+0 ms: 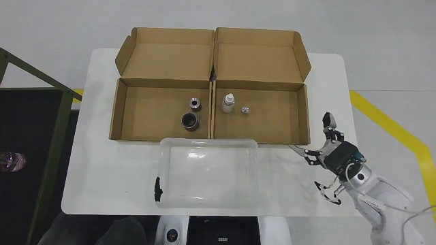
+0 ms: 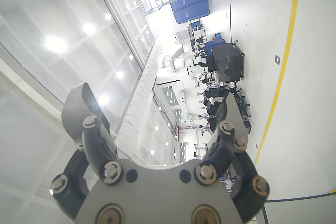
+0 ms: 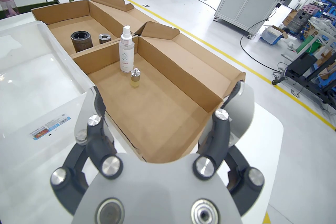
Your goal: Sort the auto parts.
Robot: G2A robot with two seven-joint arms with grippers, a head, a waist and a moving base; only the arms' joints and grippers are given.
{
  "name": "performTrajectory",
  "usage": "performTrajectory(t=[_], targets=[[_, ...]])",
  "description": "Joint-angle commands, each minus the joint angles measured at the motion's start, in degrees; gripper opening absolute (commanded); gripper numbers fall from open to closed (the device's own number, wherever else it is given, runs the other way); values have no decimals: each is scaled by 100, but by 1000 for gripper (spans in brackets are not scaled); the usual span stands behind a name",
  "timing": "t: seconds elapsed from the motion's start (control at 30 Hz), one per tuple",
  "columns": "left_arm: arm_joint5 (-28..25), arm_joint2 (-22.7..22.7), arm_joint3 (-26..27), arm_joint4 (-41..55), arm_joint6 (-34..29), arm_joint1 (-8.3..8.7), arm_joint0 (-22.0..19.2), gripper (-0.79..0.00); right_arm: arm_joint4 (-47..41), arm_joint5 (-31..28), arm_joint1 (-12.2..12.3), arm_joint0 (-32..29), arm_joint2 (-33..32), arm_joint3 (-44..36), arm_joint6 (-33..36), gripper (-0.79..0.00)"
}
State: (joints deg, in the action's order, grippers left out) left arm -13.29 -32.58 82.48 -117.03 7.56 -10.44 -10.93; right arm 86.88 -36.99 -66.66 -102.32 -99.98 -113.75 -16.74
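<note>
Two open cardboard boxes sit side by side. The left box [image 1: 150, 112] [image 3: 63, 25] holds a large dark metal cylinder [image 1: 189, 121] [image 3: 81, 41] and a smaller metal cylinder [image 1: 195, 102] [image 3: 104, 39]. In the right box [image 1: 272, 119] [image 3: 162, 109] stand a white spray bottle [image 1: 229, 102] [image 3: 126, 51] and a small capped bottle [image 1: 246, 109] [image 3: 135, 78]. My right gripper [image 1: 312, 134] [image 3: 166, 89] is open and holds nothing, just outside that box's front right corner. My left gripper [image 2: 156, 92] is open with nothing in it, pointing across the hall, tilted slightly up.
A clear plastic bin [image 1: 208, 141] [image 3: 39, 64] with nothing in it sits in front of the boxes, touching them. A small black piece [image 1: 157, 189] sits on its left rim. The white table [image 1: 102, 143] has bare strips left and right. A green-framed cart [image 1: 41, 150] stands at the left.
</note>
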Motion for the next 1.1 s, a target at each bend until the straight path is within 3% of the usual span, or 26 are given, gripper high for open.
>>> performTrajectory(t=[0.0, 1.07], targets=[[0, 0, 0, 0, 0, 0, 0, 0, -33, 46, 5, -83, -79, 1, -53, 0], [0, 0, 0, 0, 0, 0, 0, 0, -186, 268, 26, -288, -287, 120, -263, 0]])
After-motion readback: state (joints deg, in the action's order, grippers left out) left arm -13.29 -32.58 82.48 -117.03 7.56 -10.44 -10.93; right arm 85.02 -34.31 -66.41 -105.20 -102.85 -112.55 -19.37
